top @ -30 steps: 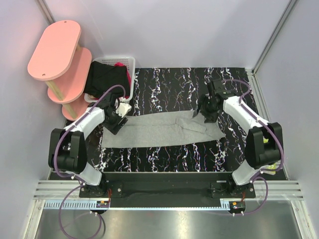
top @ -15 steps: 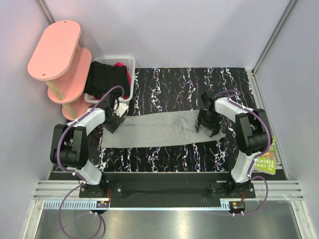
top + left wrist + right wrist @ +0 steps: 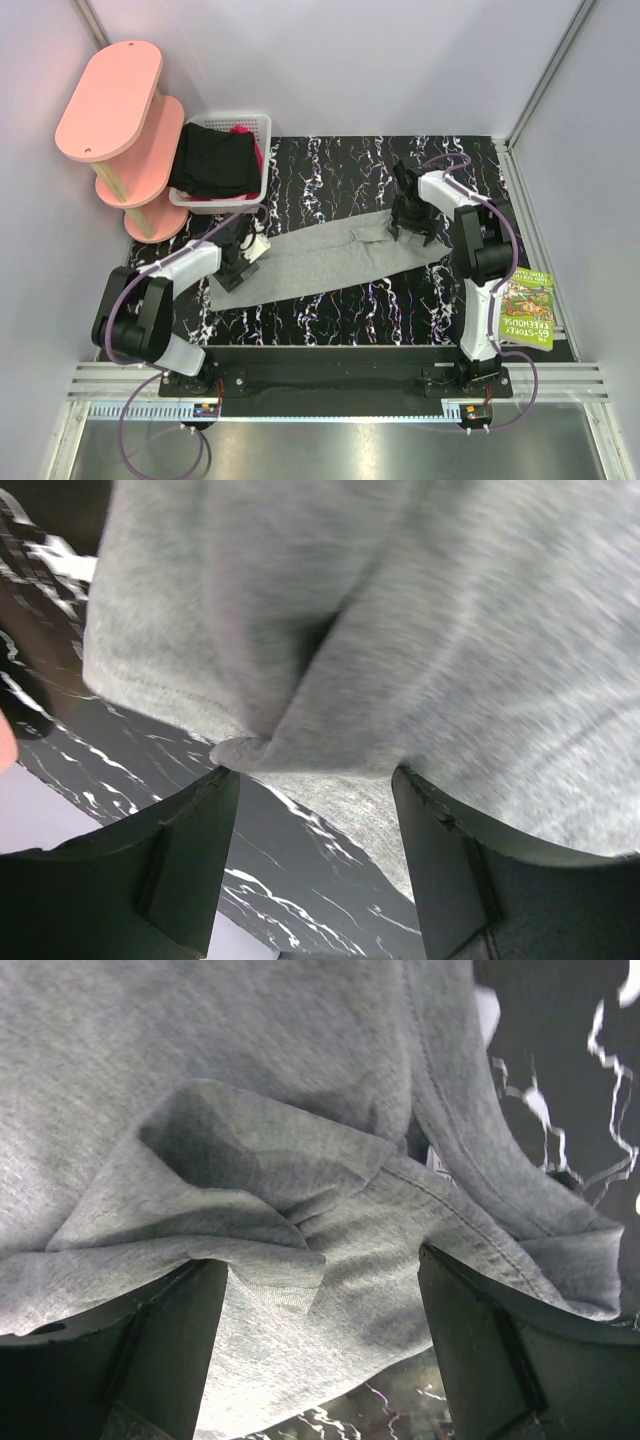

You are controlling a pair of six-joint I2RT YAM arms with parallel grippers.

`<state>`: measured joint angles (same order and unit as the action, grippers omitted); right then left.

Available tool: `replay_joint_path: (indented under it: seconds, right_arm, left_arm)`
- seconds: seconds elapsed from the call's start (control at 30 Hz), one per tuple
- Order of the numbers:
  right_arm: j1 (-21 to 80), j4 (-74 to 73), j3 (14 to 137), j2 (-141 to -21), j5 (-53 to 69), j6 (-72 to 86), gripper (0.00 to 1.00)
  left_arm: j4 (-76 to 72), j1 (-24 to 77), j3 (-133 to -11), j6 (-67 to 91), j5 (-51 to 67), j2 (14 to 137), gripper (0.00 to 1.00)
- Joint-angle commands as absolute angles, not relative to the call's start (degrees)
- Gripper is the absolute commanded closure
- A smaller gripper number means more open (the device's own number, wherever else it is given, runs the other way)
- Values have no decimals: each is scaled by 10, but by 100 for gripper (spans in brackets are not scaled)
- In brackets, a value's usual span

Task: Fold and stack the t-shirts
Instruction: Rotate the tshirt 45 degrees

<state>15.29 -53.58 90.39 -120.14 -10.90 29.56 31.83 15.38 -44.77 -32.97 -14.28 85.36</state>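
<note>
Your light grey t-shirt [image 3: 330,258] lies as a long strip on the table [image 3: 340,170], one end under each gripper; left gripper [image 3: 238,262] and right gripper [image 3: 410,224] both stand spread, clamping nothing; cross-folds and stacking remain, I judge; the black garment [image 3: 212,160] sits in the basket [image 3: 262,126].

green book [image 3: 525,311], cover reading "TREEHOUSE"

Pink three-tier oval shelf [image 3: 108,100] beyond and left of left gripper [image 3: 238,268], white lattice basket [image 3: 252,120] beyond same gripper, green illustrated book [image 3: 522,310] right of and nearer than right gripper [image 3: 412,232], black white-veined tabletop [image 3: 330,170] under both.
</note>
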Motion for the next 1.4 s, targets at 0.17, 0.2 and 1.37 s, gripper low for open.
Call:
replay_joint_path:
  seconds: [0.17, 0.2, 1.37]
  right_arm:
    - [135, -525, 915, -1258, -135, 293, 14]
    - [131, -525, 923, -1265, -133, 292, 14]
    - [87, -632, 1484, -1501, -241, 182, 13]
  left_arm:
    - [370, 195, -430, -314, -137, 815, 32]
    - [374, 199, -426, -311, -134, 816, 32]
    - [468, 412, -522, -238, 94, 940, 31]
